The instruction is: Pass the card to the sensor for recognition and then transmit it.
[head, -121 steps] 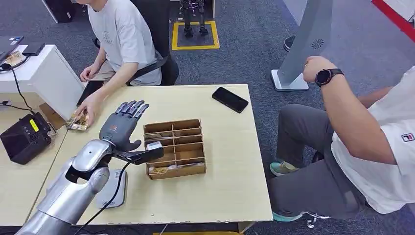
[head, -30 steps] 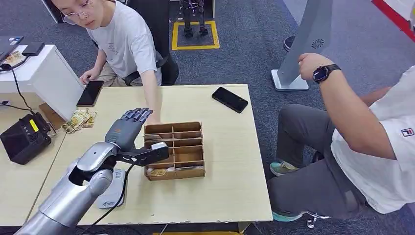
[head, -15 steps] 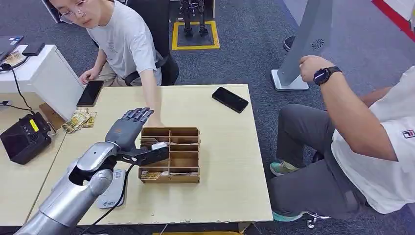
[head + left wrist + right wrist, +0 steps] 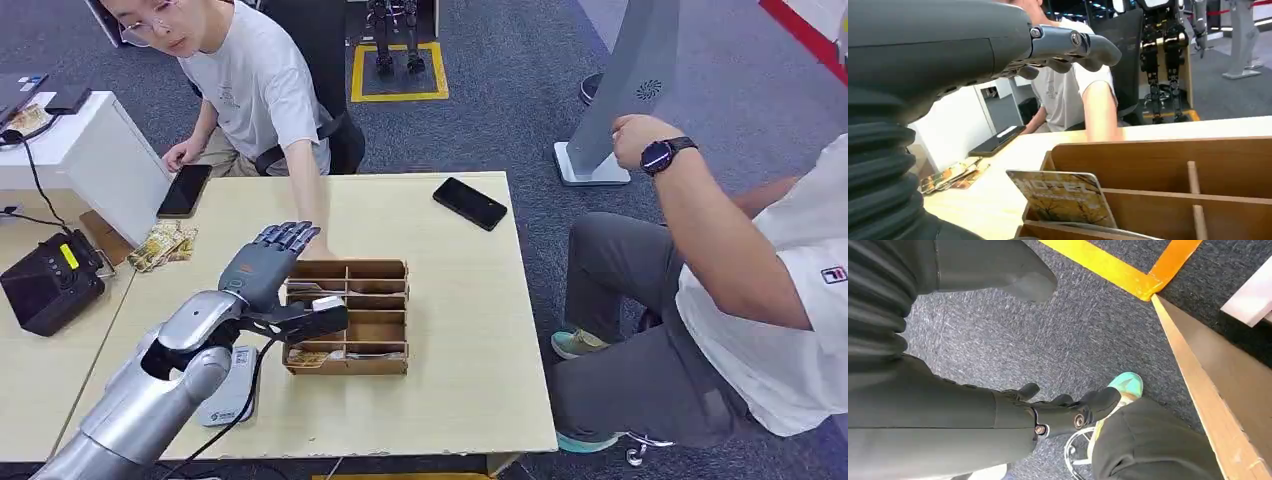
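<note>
**Card standing in the sorting tray**

The left robot hand (image 4: 268, 283) is open and empty above the wooden tray (image 4: 385, 271) on the worktop (image 4: 470, 300). The right robot hand (image 4: 1058, 407) hangs open over carpet.

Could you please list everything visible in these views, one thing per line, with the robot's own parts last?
table: one, light wood, centre.
divider box: one, brown, mid-table.
card: one, yellowish print, standing in the box by the left hand.
phones: two, black; one on the far right of the table, one on the far left.
packets: small pile, table's left edge.
scanner: one, grey, under the left arm.
black device: one, left side table.
people: two; one behind the table, arm reaching to the box; one seated on the right.
left hand: grey, at the box.
right hand: dark, hanging over the carpet.
</note>
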Robot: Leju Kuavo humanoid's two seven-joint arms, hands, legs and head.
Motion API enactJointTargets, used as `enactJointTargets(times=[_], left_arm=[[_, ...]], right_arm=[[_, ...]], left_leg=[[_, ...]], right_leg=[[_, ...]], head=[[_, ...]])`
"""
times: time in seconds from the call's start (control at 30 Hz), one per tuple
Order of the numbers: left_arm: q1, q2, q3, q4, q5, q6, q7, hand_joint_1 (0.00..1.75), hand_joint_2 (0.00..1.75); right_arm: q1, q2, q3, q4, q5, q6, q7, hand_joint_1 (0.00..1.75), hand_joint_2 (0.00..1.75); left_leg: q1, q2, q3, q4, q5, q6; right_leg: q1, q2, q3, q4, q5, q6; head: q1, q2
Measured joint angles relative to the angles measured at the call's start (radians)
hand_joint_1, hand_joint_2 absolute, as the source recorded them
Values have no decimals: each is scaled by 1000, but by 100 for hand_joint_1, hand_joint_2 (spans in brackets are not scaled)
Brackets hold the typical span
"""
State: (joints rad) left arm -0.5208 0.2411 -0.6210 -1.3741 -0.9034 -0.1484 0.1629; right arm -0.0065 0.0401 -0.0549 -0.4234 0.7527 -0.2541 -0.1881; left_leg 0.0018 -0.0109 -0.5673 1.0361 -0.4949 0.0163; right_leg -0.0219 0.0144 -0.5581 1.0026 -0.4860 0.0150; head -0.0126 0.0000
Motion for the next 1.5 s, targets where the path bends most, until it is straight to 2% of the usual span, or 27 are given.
enactJointTargets(times=[1.07, 1.1, 1.33, 1.5], left_arm=[[13, 8, -1, -2, 13, 12, -11, 0, 175], [13, 8, -1, -2, 13, 12, -11, 175, 175], [12, 5, -6, -11, 16, -27, -8, 175, 175], [8, 2, -6, -22, 35, -31, -5, 175, 175]], right_arm=[[4, 0, 0, 8, -3, -3, 1, 0, 175], [4, 0, 0, 8, -3, -3, 1, 0, 175], [-7, 0, 2, -3, -6, -3, -5, 0, 175], [-12, 0, 3, -15, -9, 7, -2, 0, 175]], left_leg=[[0, 0, 0, 0, 0, 0], [0, 0, 0, 0, 0, 0], [0, 0, 0, 0, 0, 0], [0, 0, 0, 0, 0, 0]], right_leg=[[0, 0, 0, 0, 0, 0], [0, 0, 0, 0, 0, 0], [0, 0, 0, 0, 0, 0], [0, 0, 0, 0, 0, 0]], head=[[0, 0], [0, 0], [0, 0], [0, 0]])
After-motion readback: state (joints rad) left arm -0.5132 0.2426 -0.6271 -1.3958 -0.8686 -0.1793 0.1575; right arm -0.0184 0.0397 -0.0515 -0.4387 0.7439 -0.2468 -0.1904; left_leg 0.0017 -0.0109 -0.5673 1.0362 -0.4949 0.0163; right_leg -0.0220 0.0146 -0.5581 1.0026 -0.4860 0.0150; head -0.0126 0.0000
